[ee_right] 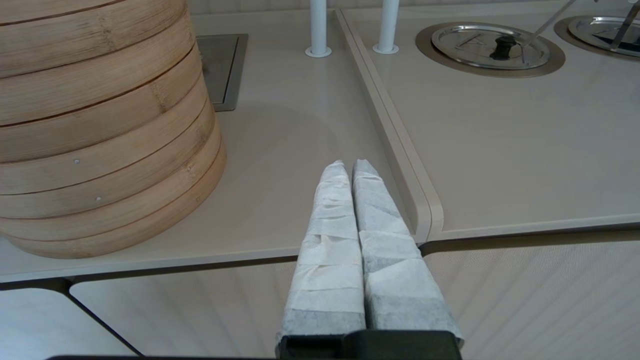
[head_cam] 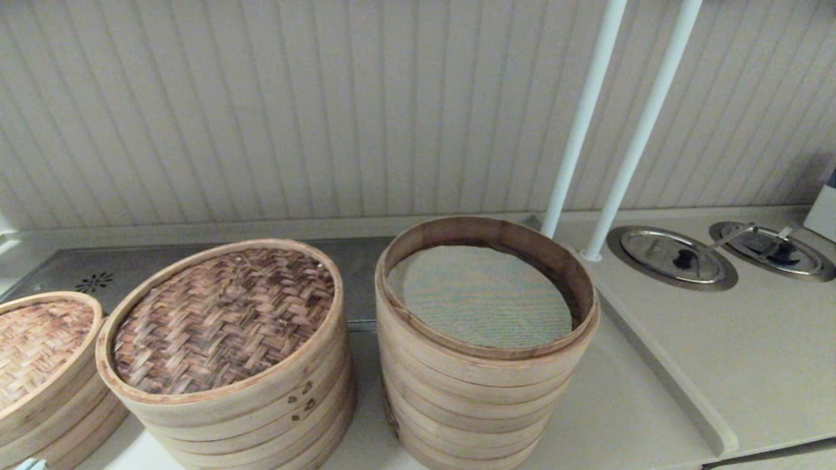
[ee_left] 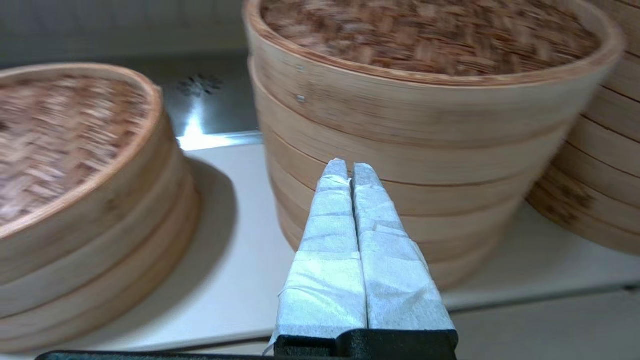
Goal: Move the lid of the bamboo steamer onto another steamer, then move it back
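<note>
Both arms hung low at the counter's front edge, left gripper (ee_left: 350,167) and right gripper (ee_right: 350,167) each pressed together, holding nothing; beyond, the bamboo steamer lid (head_cam: 222,316) sat on the shorter stack (head_cam: 261,418), beside the uncovered taller steamer (head_cam: 483,385)

Pale counter beneath a ribbed wall

A cream ribbed wall (head_cam: 326,111) rose behind the beige counter (ee_right: 300,150). Beyond the right gripper's tips, two white poles (head_cam: 614,124) stood on it; further out, round steel lids (head_cam: 673,256) sat flush in a raised counter section (ee_right: 525,150). Ahead of the left gripper lay a grey metal panel (head_cam: 98,274).
</note>
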`<state>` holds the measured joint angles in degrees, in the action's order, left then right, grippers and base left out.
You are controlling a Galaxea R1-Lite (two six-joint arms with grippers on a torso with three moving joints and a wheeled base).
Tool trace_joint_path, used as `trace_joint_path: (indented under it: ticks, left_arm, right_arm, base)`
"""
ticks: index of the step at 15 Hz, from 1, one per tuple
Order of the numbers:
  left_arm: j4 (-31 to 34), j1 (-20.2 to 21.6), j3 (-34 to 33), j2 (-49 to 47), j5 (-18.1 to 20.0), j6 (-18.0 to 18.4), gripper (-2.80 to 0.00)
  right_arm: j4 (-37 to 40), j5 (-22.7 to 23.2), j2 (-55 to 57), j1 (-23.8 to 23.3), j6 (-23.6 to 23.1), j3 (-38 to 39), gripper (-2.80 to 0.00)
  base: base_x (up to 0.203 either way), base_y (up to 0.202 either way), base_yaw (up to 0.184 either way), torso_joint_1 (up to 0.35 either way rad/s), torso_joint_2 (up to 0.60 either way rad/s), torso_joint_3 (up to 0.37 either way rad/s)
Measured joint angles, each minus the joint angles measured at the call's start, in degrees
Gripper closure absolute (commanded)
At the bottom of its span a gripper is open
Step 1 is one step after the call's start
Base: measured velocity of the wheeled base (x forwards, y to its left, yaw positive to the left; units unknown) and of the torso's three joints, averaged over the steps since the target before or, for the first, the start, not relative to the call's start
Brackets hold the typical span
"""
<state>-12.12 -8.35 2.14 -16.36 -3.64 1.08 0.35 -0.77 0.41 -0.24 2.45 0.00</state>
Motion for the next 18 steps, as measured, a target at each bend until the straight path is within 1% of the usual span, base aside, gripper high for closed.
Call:
trace_joint_path:
  ticks: [4,6,8,10,13,17,18]
  left_arm:
    - [-1.1,0.7,-1.8,0.8,-0.4,0.6,0.00]
    - [-0.5,3.7,-1.8,1.3,0.9,1.4,0.00]
    - [2.1,5.8,-1.9,4.1,3.4,2.2,0.00]
    - [6.4,6.9,-1.9,8.1,4.8,2.8,0.00]
    - [11.8,7.6,-1.8,13.8,5.2,3.5,0.00]
    - [12.3,7.6,-1.9,16.0,4.8,4.0,0.00]
    - [12.3,7.6,-1.9,16.2,4.8,3.6,0.00]
  right_arm:
    - [0.0,0.0,0.0,0.0,0.0,0.0,0.00]
    - [0.0,0.0,0.0,0.0,0.0,0.0,0.00]
    - [0.0,0.0,0.0,0.0,0.0,0.0,0.00]
    - [0.0,0.0,0.0,0.0,0.0,0.0,0.00]
    - [0.0,0.0,0.0,0.0,0.0,0.0,0.00]
    - [0.0,0.0,0.0,0.0,0.0,0.0,0.00]
    - [0.0,0.0,0.0,0.0,0.0,0.0,0.00]
  base:
    - [0.000,0.000,0.000,0.000,0.00,0.000]
    - [0.000,0.000,0.000,0.000,0.00,0.000]
    - [0.000,0.000,0.000,0.000,0.00,0.000]
    - [0.000,0.000,0.000,0.000,0.00,0.000]
    - [0.000,0.000,0.000,0.000,0.00,0.000]
    - [0.000,0.000,0.000,0.000,0.00,0.000]
    - [0.000,0.000,0.000,0.000,0.00,0.000]
